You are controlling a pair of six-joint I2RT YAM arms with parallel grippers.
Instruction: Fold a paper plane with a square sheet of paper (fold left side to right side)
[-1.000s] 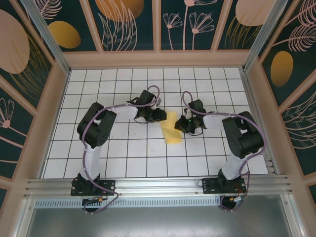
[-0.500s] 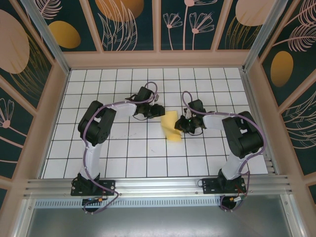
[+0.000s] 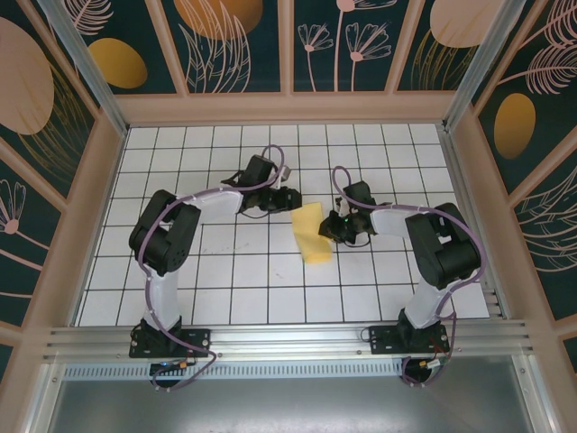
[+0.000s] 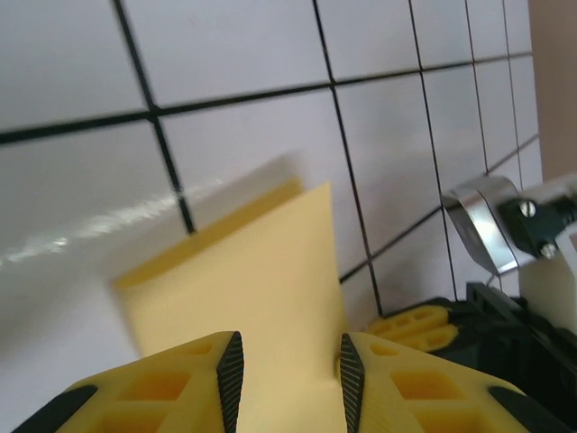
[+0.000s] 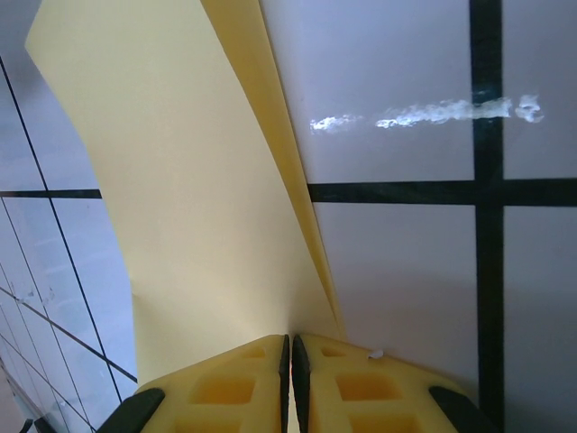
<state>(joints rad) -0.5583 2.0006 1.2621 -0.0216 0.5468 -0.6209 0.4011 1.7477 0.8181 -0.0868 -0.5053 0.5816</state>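
Pinching the right-hand edge of the square sheet of paper, the right hand has its fingers pressed flat together on the two layers. The sheet, doubled into a narrow yellow strip, sits mid-tabletop between the two arms, bowing up a little off the grid. On the other side the left hand hovers at the strip's far left corner, pads partly apart and gripping nothing; you can see paper through the gap. To my eye the fold is over and wants creasing. Hold that pinch steady so the edges stay matched, then bring the left hand down and press along the folded side, smoothly, without dragging the sheet.
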